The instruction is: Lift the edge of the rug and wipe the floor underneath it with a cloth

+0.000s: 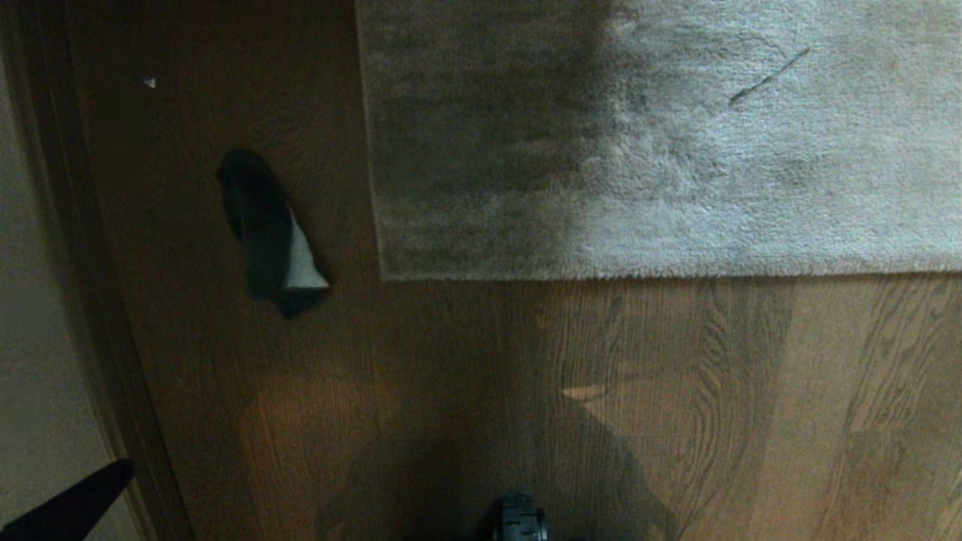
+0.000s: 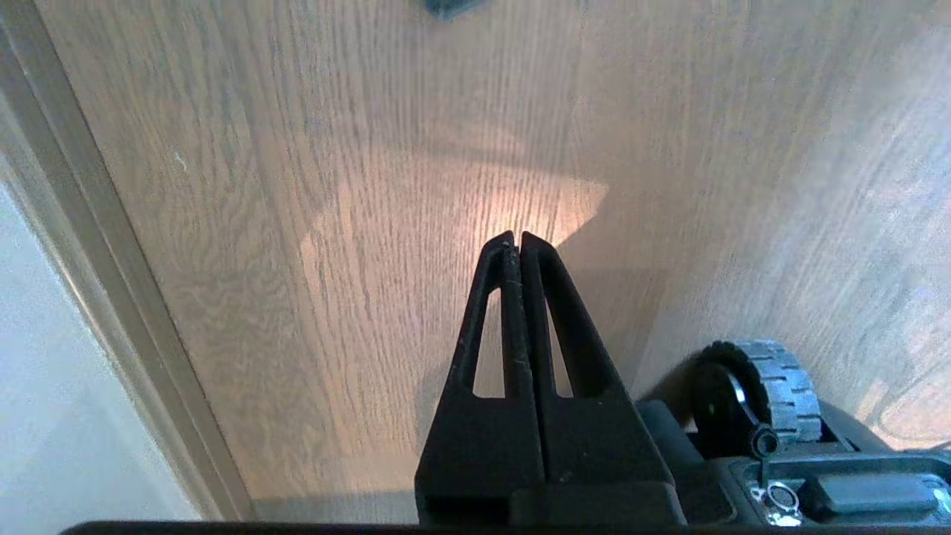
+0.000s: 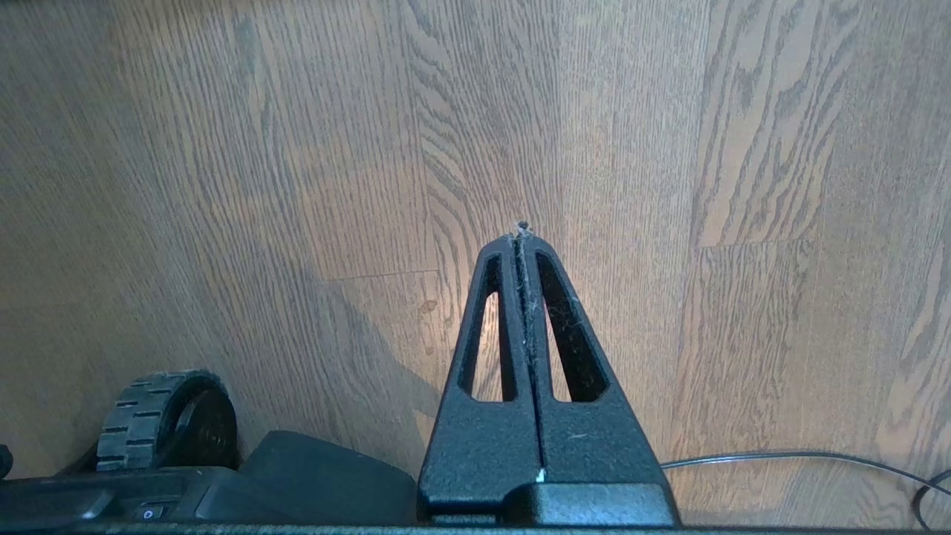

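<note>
Head view: cloth (image 1: 272, 233) beside rug edge (image 1: 601, 272)

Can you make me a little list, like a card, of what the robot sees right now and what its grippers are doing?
rug edge: flat on the floor, not lifted yet
floor: brown wood planks
cloth: crumpled on the floor to the left of the rug's corner, apart from it
left gripper: shut, empty, above bare floor near the wall
right gripper: shut, empty, above bare floor
robot wheel: beside the left gripper
cable: thin, lying on the floor
</note>
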Robot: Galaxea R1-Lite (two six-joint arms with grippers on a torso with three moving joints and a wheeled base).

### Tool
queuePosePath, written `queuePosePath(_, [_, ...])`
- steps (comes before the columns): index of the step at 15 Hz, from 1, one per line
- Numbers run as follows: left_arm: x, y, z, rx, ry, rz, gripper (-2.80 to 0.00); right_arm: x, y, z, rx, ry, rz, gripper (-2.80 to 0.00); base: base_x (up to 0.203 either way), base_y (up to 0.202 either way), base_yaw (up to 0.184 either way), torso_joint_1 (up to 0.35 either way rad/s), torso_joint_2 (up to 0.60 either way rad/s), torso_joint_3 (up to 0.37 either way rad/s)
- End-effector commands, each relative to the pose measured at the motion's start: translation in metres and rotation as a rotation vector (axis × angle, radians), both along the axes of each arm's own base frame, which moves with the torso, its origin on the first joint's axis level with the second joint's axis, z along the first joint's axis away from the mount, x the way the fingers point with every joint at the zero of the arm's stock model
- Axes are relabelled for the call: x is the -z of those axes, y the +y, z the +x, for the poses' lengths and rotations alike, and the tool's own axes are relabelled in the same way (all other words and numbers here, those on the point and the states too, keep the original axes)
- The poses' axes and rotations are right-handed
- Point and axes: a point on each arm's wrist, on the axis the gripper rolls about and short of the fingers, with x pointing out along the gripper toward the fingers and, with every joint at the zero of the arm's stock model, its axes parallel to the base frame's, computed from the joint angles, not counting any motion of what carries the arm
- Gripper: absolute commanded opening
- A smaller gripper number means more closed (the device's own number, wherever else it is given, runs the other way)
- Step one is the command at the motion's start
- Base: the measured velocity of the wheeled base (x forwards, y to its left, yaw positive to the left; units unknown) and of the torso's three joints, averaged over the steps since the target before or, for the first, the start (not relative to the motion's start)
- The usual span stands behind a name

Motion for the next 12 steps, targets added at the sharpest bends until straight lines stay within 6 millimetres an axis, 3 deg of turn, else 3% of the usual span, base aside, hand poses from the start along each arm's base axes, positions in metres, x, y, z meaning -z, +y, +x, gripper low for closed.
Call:
queuePosePath(1, [0.003, 0.0, -0.012, 0.005, -0.052, -0.001, -2.8, 0.0, 0.0, 0.0, 0.0, 0.0, 0.0, -2.8, 0.0, 0.0, 0.0, 0.0, 0.0, 0.0])
queuePosePath(8, [0.04, 0.0, -0.07, -0.009, -0.118, 0.002, -2.8, 0.0, 0.0, 0.0, 0.0, 0.0, 0.0, -2.8, 0.0, 0.0, 0.0, 0.0, 0.0, 0.0])
queuePosePath(12, [0.047, 0.001, -0.081, -0.032, -0.146, 0.004, -2.8, 0.0, 0.0, 0.0, 0.0, 0.001, 0.0, -2.8, 0.0, 0.0, 0.0, 0.0, 0.0, 0.0])
